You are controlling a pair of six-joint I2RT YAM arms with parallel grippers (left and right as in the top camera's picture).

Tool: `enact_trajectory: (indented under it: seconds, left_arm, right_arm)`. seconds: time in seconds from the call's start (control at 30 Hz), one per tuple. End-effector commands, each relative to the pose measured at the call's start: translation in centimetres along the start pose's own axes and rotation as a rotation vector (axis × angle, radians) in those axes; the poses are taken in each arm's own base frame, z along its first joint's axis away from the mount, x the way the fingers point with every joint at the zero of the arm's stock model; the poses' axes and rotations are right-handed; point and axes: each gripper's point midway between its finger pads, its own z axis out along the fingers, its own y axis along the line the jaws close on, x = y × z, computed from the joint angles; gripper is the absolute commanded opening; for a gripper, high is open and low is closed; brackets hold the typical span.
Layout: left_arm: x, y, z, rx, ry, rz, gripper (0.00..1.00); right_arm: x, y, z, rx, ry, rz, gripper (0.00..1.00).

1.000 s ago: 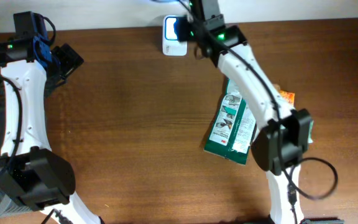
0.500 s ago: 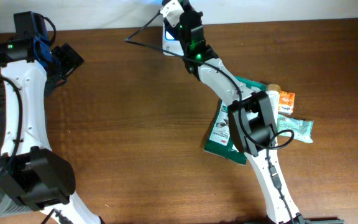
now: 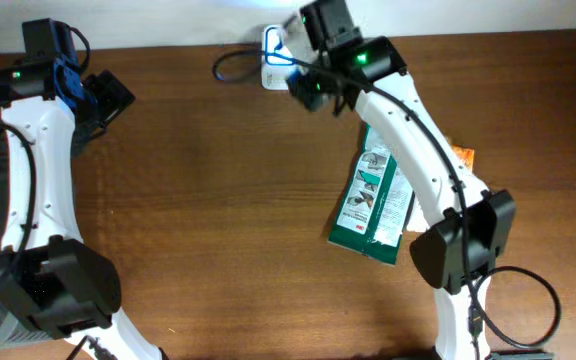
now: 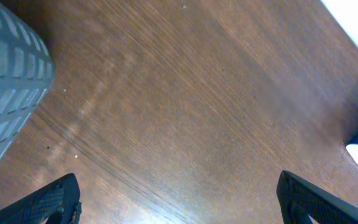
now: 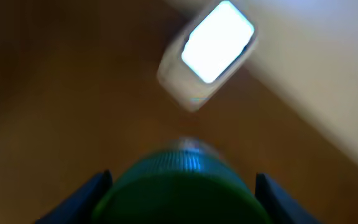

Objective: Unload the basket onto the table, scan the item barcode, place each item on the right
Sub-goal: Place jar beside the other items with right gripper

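Right gripper (image 3: 311, 90) swung back down from the frame's top edge; now clamped on green round-topped item (image 5: 179, 180), blurred, just below lit white scanner (image 5: 210, 53), upper centre. Left gripper (image 4: 179, 202) jaws wide apart, upper left.

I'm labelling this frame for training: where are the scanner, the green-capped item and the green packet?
scanner (image 5: 215, 42), right wrist view, on its lit window.
green-capped item (image 5: 179, 183), right wrist view, on its green top.
green packet (image 3: 366, 205), overhead view, on its printed face.
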Motion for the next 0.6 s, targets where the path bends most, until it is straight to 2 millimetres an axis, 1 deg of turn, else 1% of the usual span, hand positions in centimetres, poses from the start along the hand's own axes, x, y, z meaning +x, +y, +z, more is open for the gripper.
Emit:
enact_trajectory:
  seconds: [0.0, 0.03, 0.07, 0.1, 0.17, 0.2, 0.23, 0.3, 0.33, 0.37, 0.4, 0.43, 0.47, 0.5, 0.53, 0.57]
  left_arm:
    - [-0.6, -0.1, -1.1, 0.010, -0.030, 0.013, 0.99]
    - [-0.6, -0.1, -1.1, 0.010, -0.030, 0.013, 0.99]
    - [-0.6, -0.1, -1.1, 0.010, -0.030, 0.013, 0.99]
    - [-0.6, -0.1, -1.1, 0.010, -0.030, 0.013, 0.99]
    - [-0.6, -0.1, -1.1, 0.010, -0.030, 0.013, 0.99]
    - [-0.6, -0.1, -1.1, 0.010, -0.030, 0.013, 0.99]
    - [-0.6, -0.1, -1.1, 0.010, -0.030, 0.013, 0.99]
    - [-0.6, -0.1, -1.1, 0.010, -0.030, 0.013, 0.99]
    - [-0.6, -0.1, -1.1, 0.010, -0.030, 0.013, 0.99]
    - [-0.6, -0.1, -1.1, 0.010, -0.030, 0.013, 0.99]
    - [-0.6, -0.1, -1.1, 0.010, -0.030, 0.013, 0.99]
    - [-0.6, -0.1, -1.1, 0.010, -0.030, 0.013, 0.99]
    - [-0.6, -0.1, -1.1, 0.010, -0.030, 0.013, 0.99]
    - [-0.6, -0.1, -1.1, 0.010, -0.030, 0.013, 0.99]
    - [-0.6, -0.1, -1.1, 0.010, -0.030, 0.013, 0.99]
    - [-0.6, -0.1, -1.1, 0.010, -0.030, 0.013, 0.99]
  right_arm:
    - [4.6, 1.1, 0.7, -0.054, 0.185, 0.011, 0.43]
    - [6.4, 0.3, 1.3, -0.059, 0.243, 0.035, 0.43]
    - [7.5, -1.1, 2.0, -0.050, 0.264, 0.064, 0.43]
    - [8.4, -2.7, 2.7, -0.036, 0.279, 0.104, 0.43]
    - [11.0, -6.9, 3.9, 0.005, 0.310, 0.228, 0.43]
    - [12.8, -9.5, 4.4, 0.032, 0.327, 0.311, 0.42]
    - [14.6, -11.4, 5.0, 0.035, 0.346, 0.361, 0.42]
    - [18.4, -13.5, 6.5, 0.008, 0.391, 0.448, 0.42]
    - [20.5, -15.1, 7.3, 0.023, 0.415, 0.523, 0.41]
    - [21.5, -16.3, 7.6, 0.046, 0.412, 0.589, 0.41]
    - [21.9, -17.3, 7.7, 0.066, 0.399, 0.633, 0.42]
    - [22.0, -18.6, 7.7, 0.096, 0.365, 0.690, 0.42]
    - [21.7, -19.3, 7.8, 0.108, 0.337, 0.704, 0.43]
    - [21.4, -19.8, 7.9, 0.117, 0.316, 0.703, 0.43]
    - [20.9, -19.9, 8.0, 0.106, 0.290, 0.703, 0.48]
    - [20.8, -19.8, 8.1, 0.098, 0.286, 0.704, 0.49]
